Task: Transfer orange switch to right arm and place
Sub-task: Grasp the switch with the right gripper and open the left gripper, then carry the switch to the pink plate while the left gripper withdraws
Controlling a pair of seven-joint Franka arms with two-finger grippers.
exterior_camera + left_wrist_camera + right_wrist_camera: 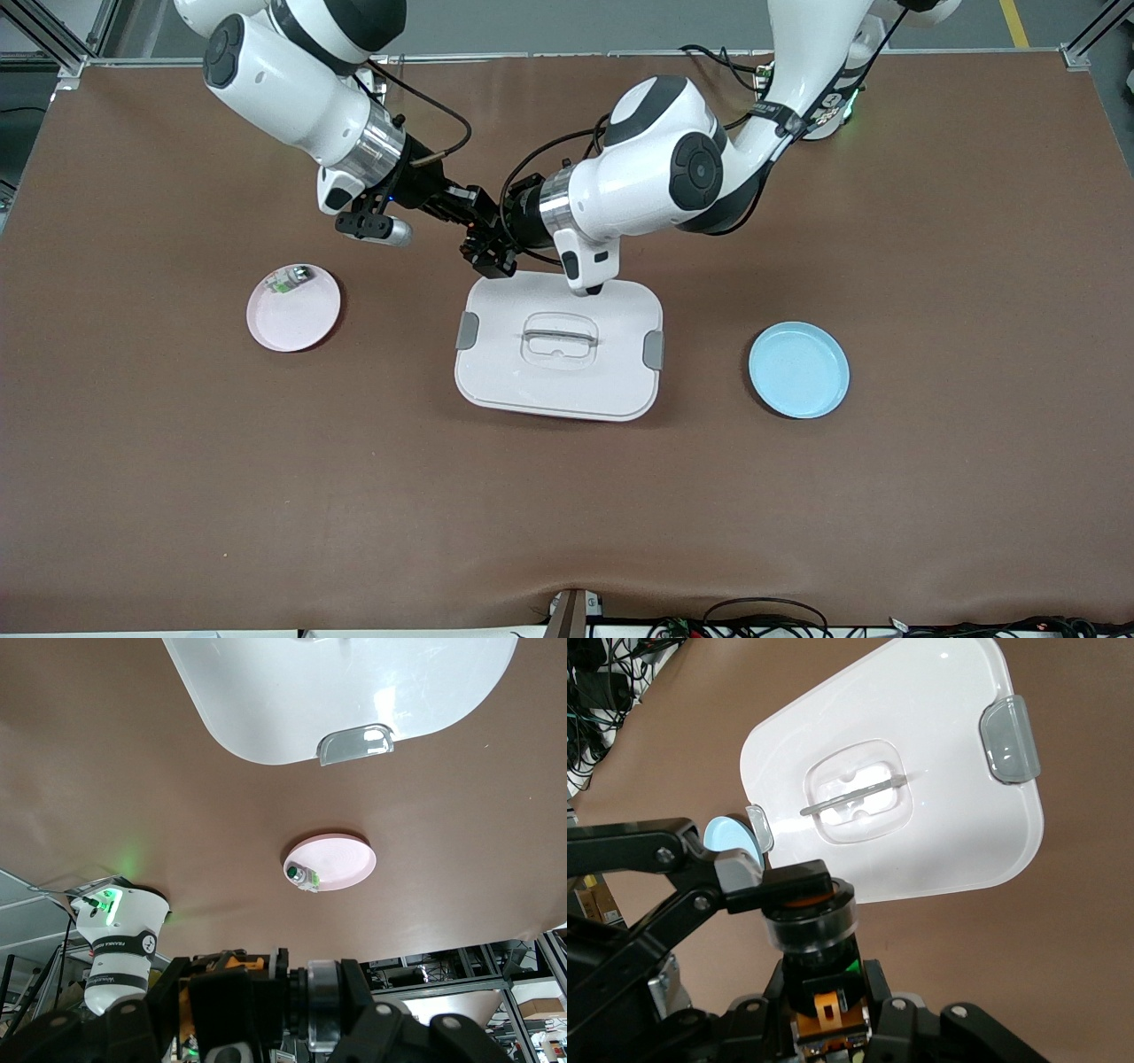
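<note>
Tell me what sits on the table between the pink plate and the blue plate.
In the front view, the white lidded container lies between the pink plate and the blue plate, with bare brown table on either side of it.

Both end effectors are met in the air above the bench (567, 496), just past the white lidded container (559, 346). A pink plate (293, 307) carrying a small white-and-green part (291, 278) and a blue plate (798, 369) are set at its two sides.
</note>
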